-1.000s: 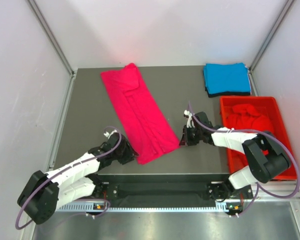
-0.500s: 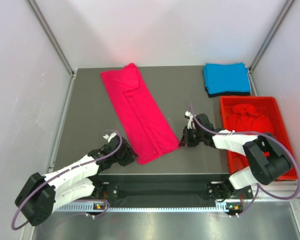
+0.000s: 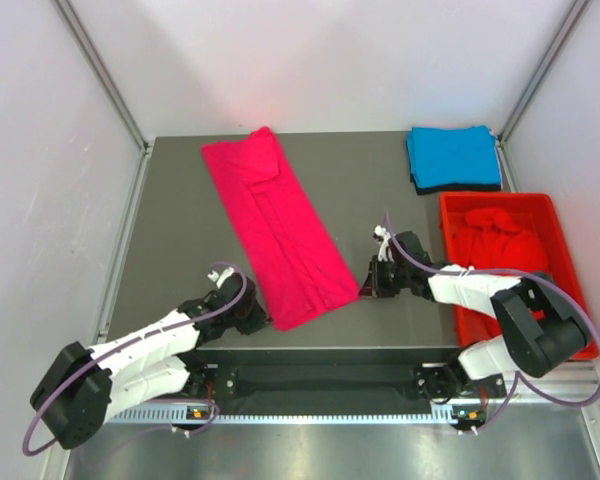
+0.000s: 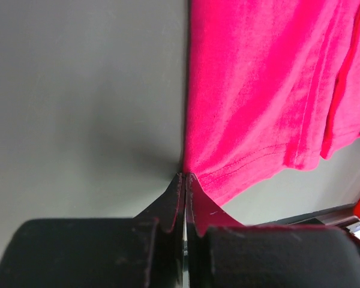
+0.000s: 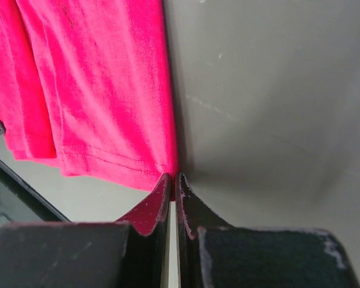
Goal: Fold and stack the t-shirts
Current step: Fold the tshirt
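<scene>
- The pink t-shirt [image 3: 280, 235] lies flat on the grey tabletop [image 3: 180, 230] as a long narrow strip. It runs diagonally from the far left-centre down toward the near middle, with its hem at the near end.
- The left gripper [image 4: 183, 177] sits low on the tabletop at the left corner of that hem. Its jaws are pressed together, pinching the very edge of the cloth. In the left wrist view the fabric draws to a small point right at the tips.
- The right gripper [image 5: 171, 176] sits at the opposite, right corner of the same hem. Its jaws are likewise pressed together on the cloth edge, tips down on the tabletop.
- Both arms reach in low from the near edge, one on each side of the strip.
- The blue t-shirt [image 3: 454, 157] is folded into a neat rectangle at the far right of the tabletop. A dark layer shows under its near edge; what that layer is cannot be told.
- The red t-shirts [image 3: 495, 240] are bunched inside the red crate [image 3: 570, 262], which stands along the right side, just nearer than the blue one.
</scene>
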Robot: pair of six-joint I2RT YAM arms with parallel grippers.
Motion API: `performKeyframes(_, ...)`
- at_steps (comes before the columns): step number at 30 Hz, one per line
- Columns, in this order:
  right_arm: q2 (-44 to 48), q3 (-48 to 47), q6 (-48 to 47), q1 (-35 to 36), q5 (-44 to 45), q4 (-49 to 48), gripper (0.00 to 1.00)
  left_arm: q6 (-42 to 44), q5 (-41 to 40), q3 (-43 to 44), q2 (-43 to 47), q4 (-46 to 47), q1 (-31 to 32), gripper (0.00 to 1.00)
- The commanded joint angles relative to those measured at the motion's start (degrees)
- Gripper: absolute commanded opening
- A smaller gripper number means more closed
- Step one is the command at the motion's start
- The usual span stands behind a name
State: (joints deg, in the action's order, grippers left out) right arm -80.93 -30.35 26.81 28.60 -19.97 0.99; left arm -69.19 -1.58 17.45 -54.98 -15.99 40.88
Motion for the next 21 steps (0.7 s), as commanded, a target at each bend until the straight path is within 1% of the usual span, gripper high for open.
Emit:
performKeyframes(1, 2.79, 0.9, 0.44, -0.21, 0.45, 3.04, 0.0, -0.95, -1.23, 1.97, 0.4, -7.12, 0.25, 0.0)
performKeyframes(8, 11.91, 1.96, 1.84, 0.58, 3.35, 11.56, 0.0, -1.56, 1.06, 4.08, 4.52, -11.95, 0.42, 0.0)
performKeyframes(11, 15.61, 3.36, 2.98, 1.02, 3.71, 12.71, 0.0, -1.39, 1.32, 4.78, 5.93, -14.24, 0.69, 0.0)
performKeyframes(12, 16.49, 3.63, 3.42, 1.45, 3.79, 13.33, 0.0, -1.48, 1.49, 4.7, 6.72, -14.33, 0.69, 0.0)
performKeyframes(13, 18.07, 4.15, 3.6, 1.72, 3.97, 13.51, 0.0, -1.65, 3.85, 4.61, 6.99, -14.16, 0.69, 0.0)
performKeyframes(15, 19.4, 4.59, 4.3, 2.51, 4.32, 14.21, 0.0, -2.0, 5.27, 4.26, 7.17, -12.76, 0.86, 0.0)
performKeyframes(18, 21.24, 5.38, 4.92, 2.86, 5.2, 15.0, 0.0, -2.01, 5.54, 4.43, 7.17, -12.58, 2.35, 0.0)
performKeyframes(19, 21.42, 5.56, 4.92, 2.87, 5.46, 15.09, 0.0, -1.92, 5.19, 4.52, 7.26, -12.58, 2.88, 0.03)
performKeyframes(20, 21.42, 5.74, 4.92, 2.87, 5.64, 15.0, 0.0, -1.83, 4.32, 4.61, 7.69, -12.49, 3.67, 0.1)
performKeyframes(21, 21.25, 6.0, 4.92, 2.95, 5.73, 14.91, 0.01, -2.0, 4.05, 4.61, 7.7, -12.23, 5.07, 0.24)
